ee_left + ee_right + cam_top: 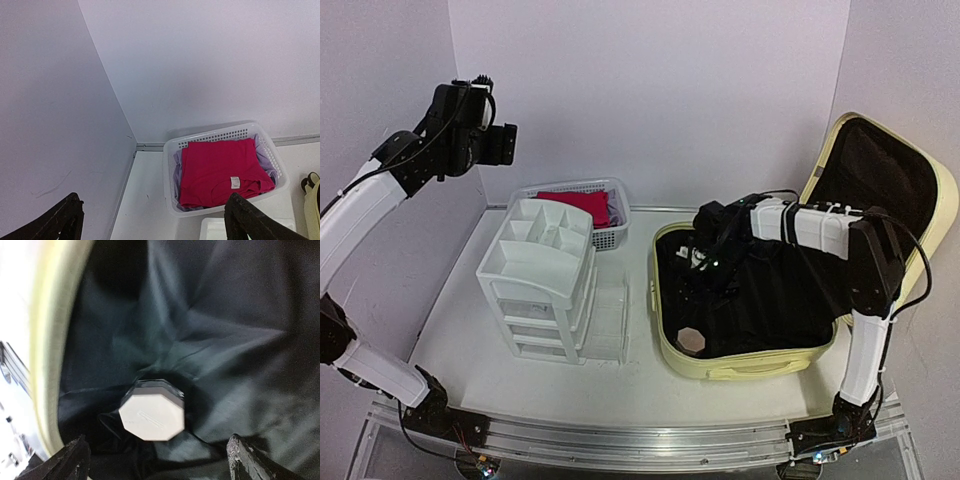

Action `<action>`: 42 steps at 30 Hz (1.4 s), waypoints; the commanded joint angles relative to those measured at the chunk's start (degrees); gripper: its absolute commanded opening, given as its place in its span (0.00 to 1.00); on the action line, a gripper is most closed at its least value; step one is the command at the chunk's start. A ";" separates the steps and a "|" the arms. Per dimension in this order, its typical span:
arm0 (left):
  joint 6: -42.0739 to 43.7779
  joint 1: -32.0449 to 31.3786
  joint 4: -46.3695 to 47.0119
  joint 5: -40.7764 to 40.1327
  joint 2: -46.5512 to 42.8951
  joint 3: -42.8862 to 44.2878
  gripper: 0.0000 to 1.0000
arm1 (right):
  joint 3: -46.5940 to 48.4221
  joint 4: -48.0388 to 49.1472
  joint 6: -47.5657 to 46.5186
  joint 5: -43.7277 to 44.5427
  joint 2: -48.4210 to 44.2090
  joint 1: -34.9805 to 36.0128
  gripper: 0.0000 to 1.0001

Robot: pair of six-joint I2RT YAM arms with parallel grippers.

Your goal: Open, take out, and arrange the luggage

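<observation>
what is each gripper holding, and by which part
Nothing: left gripper is open in the air, right gripper is open inside the suitcase above a white octagonal cap, not gripping it.

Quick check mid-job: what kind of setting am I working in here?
Most likely a staged robot test cell, not a real room: plain white walls box in the table, a metal rail runs along its near edge, and the open luggage sits near a basket.

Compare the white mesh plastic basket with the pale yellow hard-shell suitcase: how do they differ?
The white mesh plastic basket has perforated walls and no lid; the pale yellow hard-shell suitcase has solid walls and a raised lid. The basket is smaller than the suitcase. The basket holds a folded red garment; the suitcase, a small octagonal-capped jar. Both are open.
</observation>
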 commanded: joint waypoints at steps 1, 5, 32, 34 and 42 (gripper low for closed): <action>2.90 0.43 -1.17 -1.98 0.50 3.81 0.98 | 1.16 -0.66 -0.35 -3.72 2.85 2.96 0.95; 3.06 0.44 -2.11 -1.90 0.07 3.65 0.98 | -1.22 0.55 0.18 -1.19 3.23 3.87 0.94; -4.85 0.44 -4.74 0.36 -8.32 -0.25 0.95 | -10.06 10.24 -0.61 3.42 2.82 7.09 0.83; -5.24 0.44 -4.76 1.09 -8.66 -0.30 0.95 | -10.13 10.40 -1.09 3.72 3.05 7.73 0.83; -7.09 0.44 -4.85 3.46 -11.80 -1.57 0.94 | -10.14 10.44 1.06 8.87 -1.05 8.16 0.68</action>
